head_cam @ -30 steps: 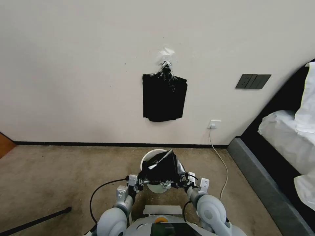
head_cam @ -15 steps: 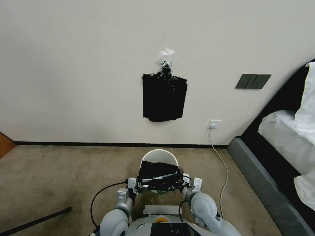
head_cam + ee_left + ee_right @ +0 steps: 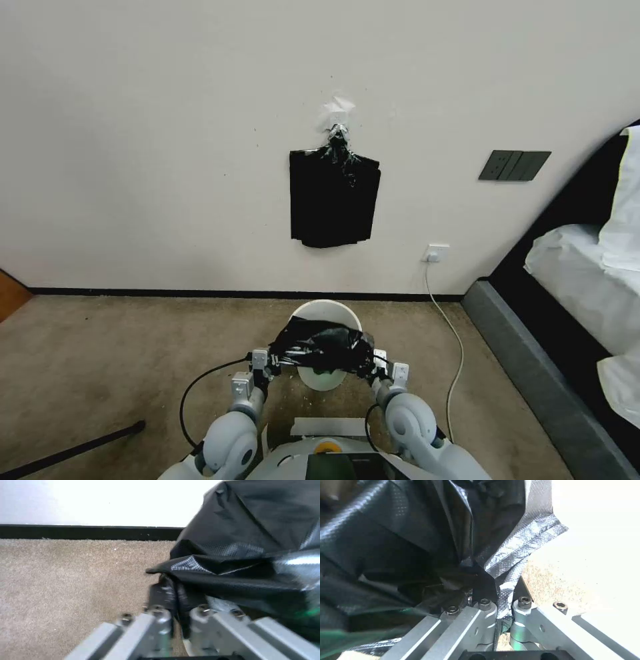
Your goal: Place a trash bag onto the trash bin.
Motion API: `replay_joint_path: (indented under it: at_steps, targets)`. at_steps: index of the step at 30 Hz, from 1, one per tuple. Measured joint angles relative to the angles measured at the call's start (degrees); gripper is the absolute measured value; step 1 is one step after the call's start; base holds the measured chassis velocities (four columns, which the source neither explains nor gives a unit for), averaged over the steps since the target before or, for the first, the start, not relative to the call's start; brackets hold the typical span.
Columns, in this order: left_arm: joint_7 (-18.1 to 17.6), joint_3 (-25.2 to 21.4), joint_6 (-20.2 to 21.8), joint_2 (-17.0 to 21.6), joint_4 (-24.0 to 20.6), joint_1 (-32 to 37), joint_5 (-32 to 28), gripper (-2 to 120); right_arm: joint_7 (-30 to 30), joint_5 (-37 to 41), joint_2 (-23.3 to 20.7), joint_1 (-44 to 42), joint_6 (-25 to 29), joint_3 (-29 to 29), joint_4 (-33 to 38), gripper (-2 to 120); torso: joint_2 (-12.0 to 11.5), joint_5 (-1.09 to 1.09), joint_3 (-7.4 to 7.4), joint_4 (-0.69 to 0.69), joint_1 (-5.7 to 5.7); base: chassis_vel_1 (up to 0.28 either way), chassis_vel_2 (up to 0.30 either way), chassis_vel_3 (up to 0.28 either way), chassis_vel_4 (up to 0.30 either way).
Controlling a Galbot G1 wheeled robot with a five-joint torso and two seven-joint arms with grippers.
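Here, the trash bin (image 3: 325, 313) sits on the carpet (image 3: 120, 360) just in front of me, and it looks tilted, its pale round face showing below the bag at the near side; I cannot tell for sure which end that is. The trash bag (image 3: 321, 345) is stretched across the bin's near part, between my two grippers, and hides whatever lies inside. The far arc of the bin's rim stays bare above the black plastic.

My left gripper (image 3: 272, 363) pinches the bag's left edge, and my right gripper (image 3: 371, 368) pinches its right edge, both with fingers narrowed onto the film.

Open carpet lies to my left of the bin as far as the baseboard (image 3: 200, 293). To my right a white cable (image 3: 448, 333) runs down from a wall socket (image 3: 435, 253), and beyond it stands the grey bed frame (image 3: 533, 380). On the wall above hangs a flat stack of black bags (image 3: 333, 200).

The left wrist view shows my left gripper (image 3: 178, 612) closed on a bunched fold of the trash bag (image 3: 246, 542), with carpet (image 3: 66, 580) beside it. The right wrist view shows my right gripper (image 3: 502, 615) clamping a silvery, glossy strip of the trash bag (image 3: 393, 542).
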Motion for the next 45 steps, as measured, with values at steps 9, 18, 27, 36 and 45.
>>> replay_joint_path:
  at_steps: [9, 18, 27, 36, 45]
  targets:
    - [0.2, -1.0, 0.4, 1.0, -1.2, 2.6, 2.2, 42, -0.1, -1.6, -0.6, -4.5, 0.0, 1.1, 2.5, 38, 0.0, 0.0, 0.0, 0.0, 0.0, 0.0, 0.0, 0.0, 0.0]
    - [1.5, -3.1, -0.6, 2.5, -4.0, 6.3, 5.4, 71, -0.3, -4.5, -2.1, -9.9, 0.1, 2.9, 6.8, 67, 0.0, 0.0, 0.0, 0.0, 0.0, 0.0, 0.0, 0.0, 0.0]
    - [6.6, -10.8, -8.1, 0.3, -7.1, 14.5, 12.8, 99, -9.6, -16.7, -6.7, -20.1, 5.8, 6.4, 16.1, 98, 0.0, 0.0, 0.0, -0.01, 0.0, 0.0, 0.0, 0.0, 0.0]
    - [12.2, -20.4, -19.2, -7.3, -9.4, 20.8, 18.0, 100, -22.1, -16.6, -15.1, -11.7, 3.2, 11.0, 19.7, 100, 0.0, 0.0, -0.01, 0.01, 0.0, 0.0, 0.0, 0.0, 0.0]
    - [15.9, -21.3, -22.7, -10.9, -9.5, 21.4, 26.1, 100, -28.8, 0.6, -24.8, 14.3, -4.8, 5.3, 10.1, 100, 0.0, 0.02, 0.0, 0.04, 0.0, 0.0, 0.0, 0.0, 0.0]
